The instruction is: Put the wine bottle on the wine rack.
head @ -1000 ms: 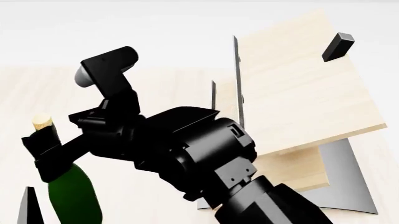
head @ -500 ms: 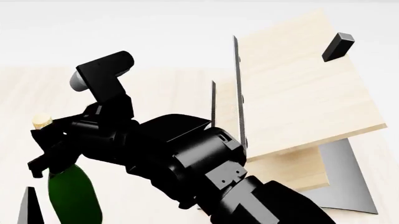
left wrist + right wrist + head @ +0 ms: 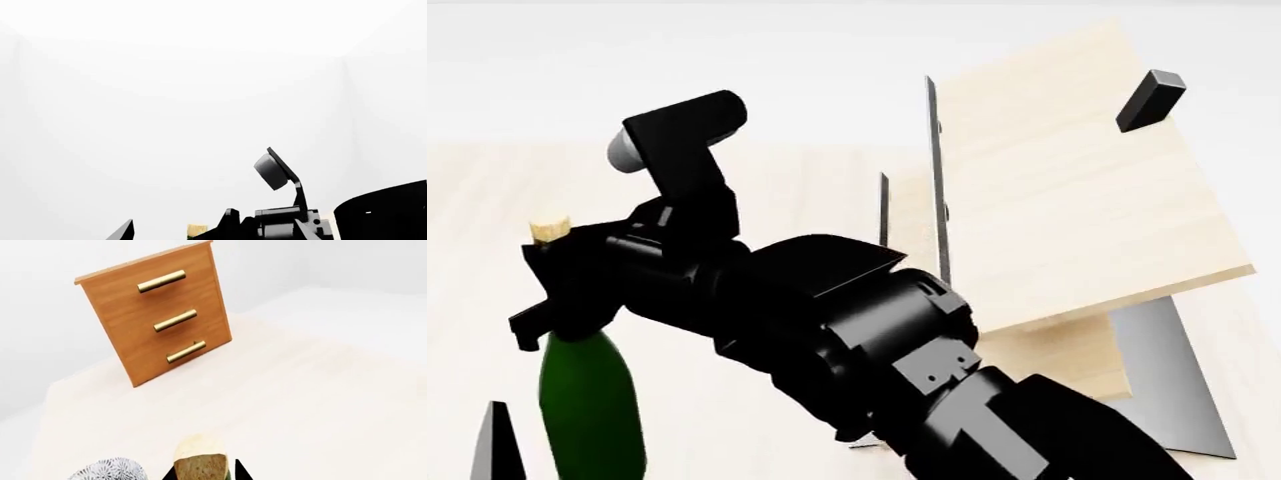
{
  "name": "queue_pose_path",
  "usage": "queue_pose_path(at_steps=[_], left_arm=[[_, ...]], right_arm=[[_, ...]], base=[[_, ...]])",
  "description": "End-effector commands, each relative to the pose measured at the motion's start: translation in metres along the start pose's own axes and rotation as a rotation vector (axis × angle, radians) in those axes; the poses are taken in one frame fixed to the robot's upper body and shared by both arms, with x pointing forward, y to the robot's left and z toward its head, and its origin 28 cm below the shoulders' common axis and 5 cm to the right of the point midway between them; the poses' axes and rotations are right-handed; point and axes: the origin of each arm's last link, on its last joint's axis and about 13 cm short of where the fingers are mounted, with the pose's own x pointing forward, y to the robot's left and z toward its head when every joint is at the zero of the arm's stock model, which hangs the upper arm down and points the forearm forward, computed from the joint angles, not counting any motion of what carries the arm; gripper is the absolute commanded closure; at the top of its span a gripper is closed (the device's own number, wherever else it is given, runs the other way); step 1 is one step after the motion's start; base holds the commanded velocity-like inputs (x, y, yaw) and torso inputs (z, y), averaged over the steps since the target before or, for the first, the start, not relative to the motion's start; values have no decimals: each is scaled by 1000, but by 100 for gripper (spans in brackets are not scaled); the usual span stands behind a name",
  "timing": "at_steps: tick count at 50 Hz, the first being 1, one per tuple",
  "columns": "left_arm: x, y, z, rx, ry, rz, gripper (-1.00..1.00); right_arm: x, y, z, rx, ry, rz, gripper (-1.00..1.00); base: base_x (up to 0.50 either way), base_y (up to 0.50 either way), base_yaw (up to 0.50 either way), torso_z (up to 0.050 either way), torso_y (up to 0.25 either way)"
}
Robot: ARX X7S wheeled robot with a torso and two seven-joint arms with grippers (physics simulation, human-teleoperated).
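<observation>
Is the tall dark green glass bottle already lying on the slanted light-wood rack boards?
No. In the head view the dark green glass bottle stands upright, well apart from the light-wood rack boards, its neck in the right hand.

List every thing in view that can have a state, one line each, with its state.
wine bottle: upright, corked, neck gripped, not yet on the rack.
right pincer: shut on the bottle's neck.
left pincer: barely in view, state unclear.
wine rack: boards bare, no bottle on it.
cabinet: all three drawers closed.
bowl: only its rim shows; contents hidden.
</observation>
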Motion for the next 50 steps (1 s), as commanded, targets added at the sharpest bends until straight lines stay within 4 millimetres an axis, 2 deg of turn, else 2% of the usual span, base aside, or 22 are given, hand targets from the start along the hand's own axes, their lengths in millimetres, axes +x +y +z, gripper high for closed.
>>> queue_pose_path(at_steps=[1, 7, 24, 33, 50], left_arm=[[0, -1, 0, -1, 1, -4, -100], [0, -1, -1, -3, 2, -7, -100], [-1, -1, 0, -1, 2, -4, -100], [0, -1, 0, 5, 1, 1, -100], [0, -1, -1, 9, 9, 2, -100]], right_arm=[[-18, 1, 37, -14, -149, -51, 100], [-32, -2, 56, -1, -230, -105, 100], [-82, 15, 105, 72, -446, -130, 100], [-106, 18, 127, 105, -550, -161, 100], [-147, 4, 144, 203, -702, -269, 100]], base=[[0, 0, 0, 0, 0], [0, 0, 0, 0, 0], [0, 0, 0, 0, 1], [0, 0, 0, 0, 1], [0, 0, 0, 0, 1]])
